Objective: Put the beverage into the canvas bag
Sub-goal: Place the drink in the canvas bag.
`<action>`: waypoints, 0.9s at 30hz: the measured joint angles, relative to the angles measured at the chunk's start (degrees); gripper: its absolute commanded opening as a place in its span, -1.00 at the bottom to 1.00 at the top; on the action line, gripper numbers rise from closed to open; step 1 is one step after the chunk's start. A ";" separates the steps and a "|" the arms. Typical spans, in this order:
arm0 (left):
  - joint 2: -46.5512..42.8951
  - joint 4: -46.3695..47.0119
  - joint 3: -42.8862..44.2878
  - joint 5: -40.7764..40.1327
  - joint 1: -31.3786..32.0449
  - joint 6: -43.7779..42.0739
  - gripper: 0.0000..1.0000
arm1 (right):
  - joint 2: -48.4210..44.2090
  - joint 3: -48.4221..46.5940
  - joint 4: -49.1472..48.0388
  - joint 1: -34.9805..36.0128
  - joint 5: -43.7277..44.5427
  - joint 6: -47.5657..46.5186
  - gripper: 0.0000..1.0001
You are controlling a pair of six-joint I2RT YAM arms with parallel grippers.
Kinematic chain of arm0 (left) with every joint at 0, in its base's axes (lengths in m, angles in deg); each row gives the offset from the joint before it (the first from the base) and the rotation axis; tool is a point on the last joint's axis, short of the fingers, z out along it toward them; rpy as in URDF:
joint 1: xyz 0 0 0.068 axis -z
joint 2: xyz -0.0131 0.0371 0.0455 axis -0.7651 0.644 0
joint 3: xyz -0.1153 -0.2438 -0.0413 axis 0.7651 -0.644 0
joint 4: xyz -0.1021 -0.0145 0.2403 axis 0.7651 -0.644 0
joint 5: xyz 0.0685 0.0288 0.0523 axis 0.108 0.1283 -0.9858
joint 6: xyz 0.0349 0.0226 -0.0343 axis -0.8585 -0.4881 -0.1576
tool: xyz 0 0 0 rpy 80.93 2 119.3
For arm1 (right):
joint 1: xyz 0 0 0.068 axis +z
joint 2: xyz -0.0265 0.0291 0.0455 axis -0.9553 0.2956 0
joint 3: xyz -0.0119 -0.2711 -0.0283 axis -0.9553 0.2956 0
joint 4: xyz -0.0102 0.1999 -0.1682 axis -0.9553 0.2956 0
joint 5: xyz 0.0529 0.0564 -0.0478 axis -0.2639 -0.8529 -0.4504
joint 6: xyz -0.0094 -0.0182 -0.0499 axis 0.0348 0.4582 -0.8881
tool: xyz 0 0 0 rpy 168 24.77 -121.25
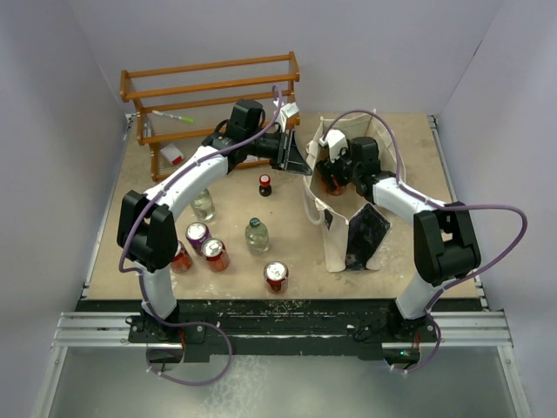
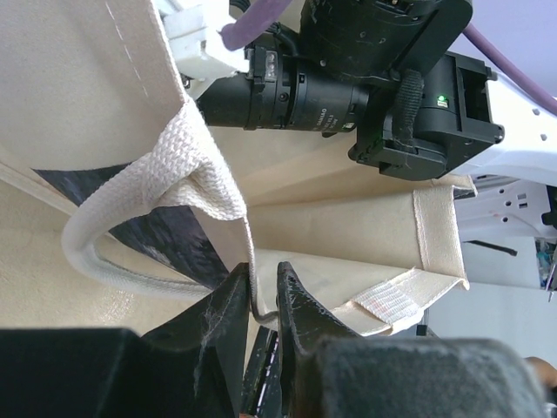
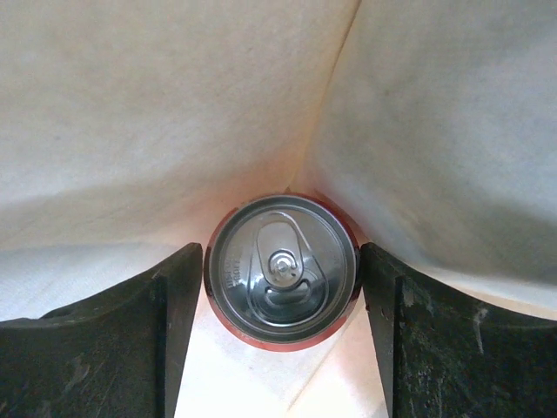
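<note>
The cream canvas bag [image 1: 348,235] with a black panel stands open at centre right. My left gripper [image 1: 300,161] is shut on the bag's left rim, pinching the cloth edge [image 2: 253,261] between its fingers beside a strap handle [image 2: 174,165]. My right gripper [image 1: 333,174] reaches down into the bag's mouth. In the right wrist view a red beverage can [image 3: 282,270] with a silver top stands upright between the fingers [image 3: 174,331], which touch its sides, with the bag's inner cloth [image 3: 157,131] all around. The can shows faintly red in the top view [image 1: 333,185].
Several cans [image 1: 276,276] [image 1: 215,253] [image 1: 197,235] and bottles [image 1: 257,235] [image 1: 203,204] [image 1: 265,185] stand on the table left of the bag. A wooden rack [image 1: 209,96] stands at the back left. The right arm's wrist [image 2: 348,78] hangs close above the bag.
</note>
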 measured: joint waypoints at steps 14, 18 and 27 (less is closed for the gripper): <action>-0.24 1.75 -1.01 -0.59 0.02 1.77 -0.57 | -5.62 -2.16 0.33 -0.02 0.04 0.00 0.57; -0.24 2.03 -1.01 -0.59 0.02 1.99 -0.41 | -7.28 -2.27 0.83 -0.04 -0.02 0.02 0.57; -0.24 2.84 -1.01 -0.79 0.02 2.34 0.04 | -14.53 -4.07 5.27 -0.07 -0.15 0.90 0.56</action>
